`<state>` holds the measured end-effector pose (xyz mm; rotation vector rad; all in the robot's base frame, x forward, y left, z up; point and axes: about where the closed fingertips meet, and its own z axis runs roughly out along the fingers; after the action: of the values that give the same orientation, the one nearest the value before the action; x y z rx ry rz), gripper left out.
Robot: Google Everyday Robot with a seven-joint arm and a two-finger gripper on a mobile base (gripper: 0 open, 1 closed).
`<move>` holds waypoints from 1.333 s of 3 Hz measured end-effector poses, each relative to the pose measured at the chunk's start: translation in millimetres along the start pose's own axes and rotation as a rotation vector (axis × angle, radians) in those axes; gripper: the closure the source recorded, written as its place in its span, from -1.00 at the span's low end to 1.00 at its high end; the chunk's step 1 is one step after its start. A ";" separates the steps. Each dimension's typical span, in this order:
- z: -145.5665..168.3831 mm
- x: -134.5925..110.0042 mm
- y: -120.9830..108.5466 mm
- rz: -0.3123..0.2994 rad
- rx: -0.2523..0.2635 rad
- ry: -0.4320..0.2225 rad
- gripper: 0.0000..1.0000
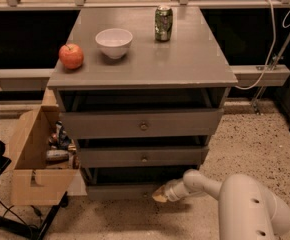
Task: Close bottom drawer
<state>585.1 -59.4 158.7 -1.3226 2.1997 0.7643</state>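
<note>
Where it meets the bottom drawer, end effector, near floor

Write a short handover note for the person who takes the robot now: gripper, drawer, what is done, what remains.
Gripper: low down, at the front of the bottom drawer, right of its middle; contact looks likely, not certain.
Bottom drawer: seems not fully in; a dark gap shows above its front.
Done: arm placed at the drawer front.
Left: push the drawer in until shut, then pull the arm away.
</note>
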 end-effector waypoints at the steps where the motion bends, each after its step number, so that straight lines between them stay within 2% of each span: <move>1: 0.0 0.0 0.0 0.000 0.000 0.000 1.00; 2: -1.2 -12.3 -13.1 -0.006 0.019 -0.003 1.00; 3: -3.5 -23.9 -23.2 -0.001 0.038 -0.007 0.63; 4: -1.6 -24.6 -22.3 0.000 0.036 -0.007 0.17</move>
<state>615.5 -53.2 170.6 -1.3011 2.1976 0.7243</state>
